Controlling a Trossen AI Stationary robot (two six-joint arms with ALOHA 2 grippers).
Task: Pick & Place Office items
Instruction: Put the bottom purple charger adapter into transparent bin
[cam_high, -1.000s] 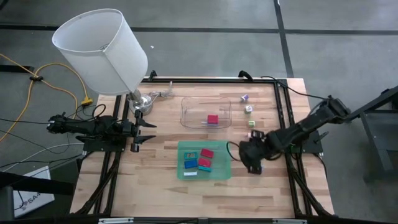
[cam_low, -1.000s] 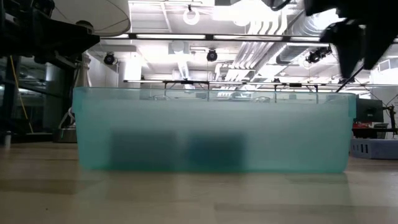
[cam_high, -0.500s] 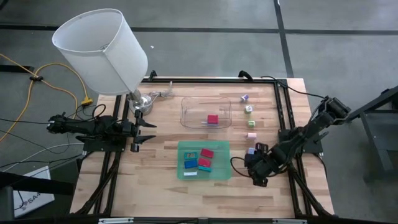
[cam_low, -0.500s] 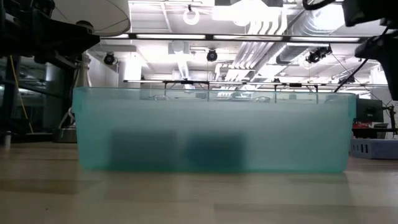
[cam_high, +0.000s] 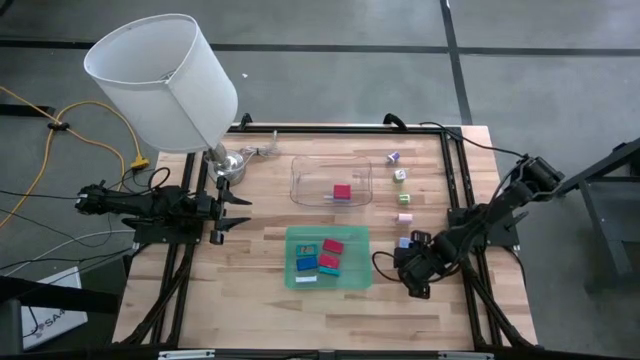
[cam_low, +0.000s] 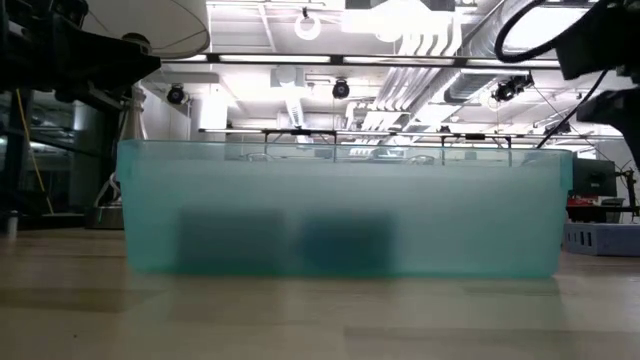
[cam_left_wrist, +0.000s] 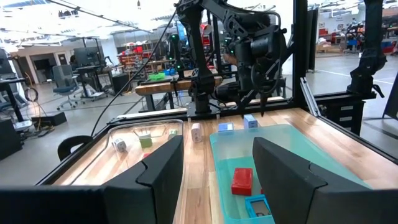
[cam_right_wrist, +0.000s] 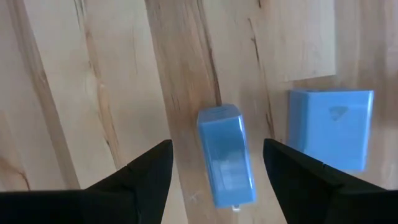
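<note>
The right gripper (cam_right_wrist: 217, 180) hangs with jaws spread either side of a small blue rectangular block (cam_right_wrist: 227, 163) on the wooden table (cam_high: 260, 290), another blue cube (cam_right_wrist: 329, 127) just beside. The left gripper (cam_left_wrist: 214, 171) waits spread, probably empty, facing the green translucent tray (cam_high: 355, 275) holding red and teal blocks (cam_high: 333, 246).

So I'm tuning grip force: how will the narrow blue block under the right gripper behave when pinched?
The narrow blue block looks rigid and boxy, so it probably won't roll or flex. Its glossy faces might slip. The open right gripper straddles it, but the blue cube beside it could get nudged.
</note>
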